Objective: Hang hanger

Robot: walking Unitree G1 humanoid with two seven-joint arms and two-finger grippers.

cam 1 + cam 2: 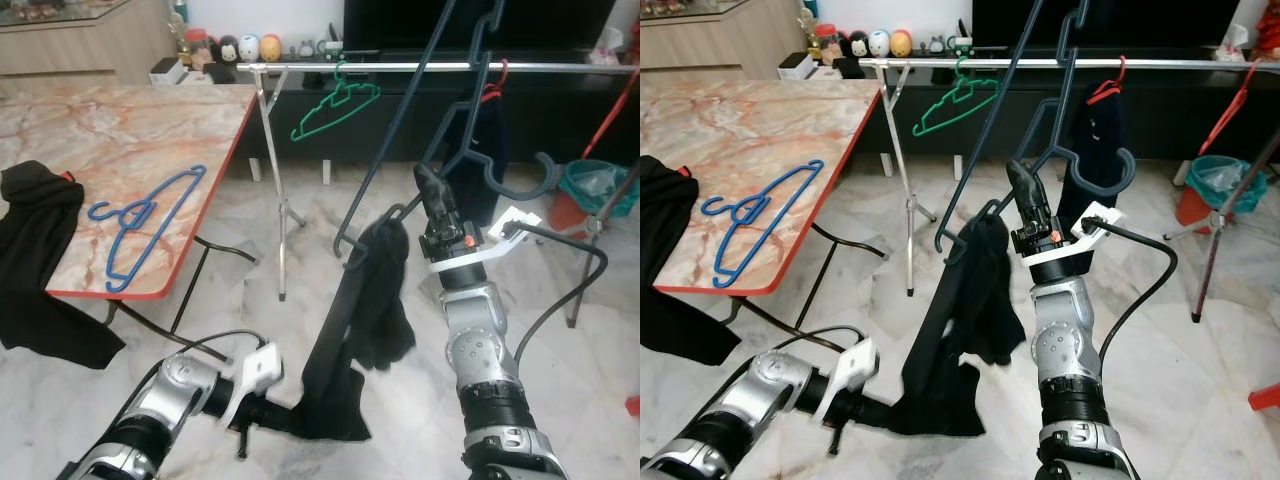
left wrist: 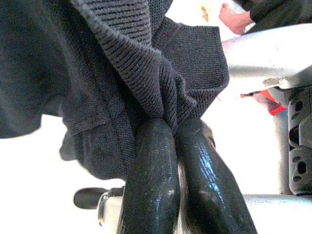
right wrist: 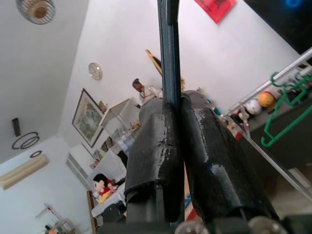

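Down low and nearest, the left pincer [image 2: 178, 146] is clamped tight on a fold of the dark knitted garment [image 1: 365, 300], its two fingers pressed together with ribbed cloth bunched between them; in the head views that pincer sits well above the marble floor [image 1: 590, 360], at the garment's bottom hem. The garment is black, long and limp, draped over one end of the dark blue hanger [image 1: 440, 110] and trailing down to the left arm.

Up a level, the right pincer [image 3: 173, 146] is closed on the hanger's thin bar, pinching it between both fingers. The hanger is a slim navy frame, tilted steeply, its upper part running out of the top of the picture. Its curved hook sweeps out to the right.

To the left, the marble surface [image 1: 150, 130] carries a bright blue hanger [image 1: 140, 225] lying flat and black cloth [image 1: 35, 250] spilling over its edge.

Farthest back, the metal rail [image 1: 430, 66] holds a green hanger [image 1: 335, 108] and a red hanger [image 1: 497, 80] with a dark garment, partly hidden behind the navy frame.
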